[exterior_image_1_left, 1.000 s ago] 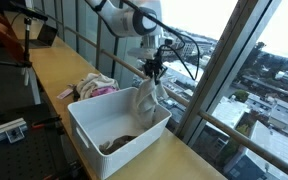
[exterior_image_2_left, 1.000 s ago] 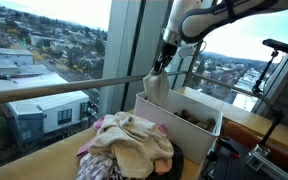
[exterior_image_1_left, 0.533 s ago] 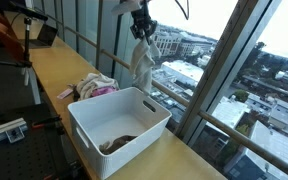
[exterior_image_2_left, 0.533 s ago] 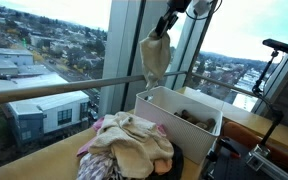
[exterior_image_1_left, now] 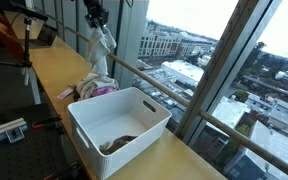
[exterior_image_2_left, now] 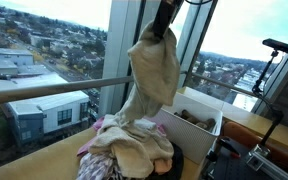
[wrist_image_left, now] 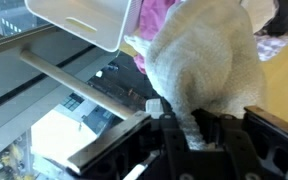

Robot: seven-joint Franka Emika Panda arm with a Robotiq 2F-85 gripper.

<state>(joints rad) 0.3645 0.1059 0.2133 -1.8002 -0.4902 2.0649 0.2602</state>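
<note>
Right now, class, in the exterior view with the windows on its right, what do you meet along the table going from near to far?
White bin → pile of clothes → laptop. The cloth in the gripper hangs over the pile, so its place is unclear.

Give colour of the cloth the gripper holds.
Cream, plain cloth; shows best in an exterior view.

Top edge cuts off the arm above the gripper (exterior_image_1_left: pixel 98 20) in both exterior views, and motion blur smears what remains. In the wrist view the cream cloth (wrist_image_left: pixel 206 62) covers the fingertips, so we cannot see the contact. The white bin (wrist_image_left: pixel 79 22) is cropped at the top edge there. A dark item (exterior_image_1_left: pixel 119 144) on the bin's floor is too small to identify.
</note>
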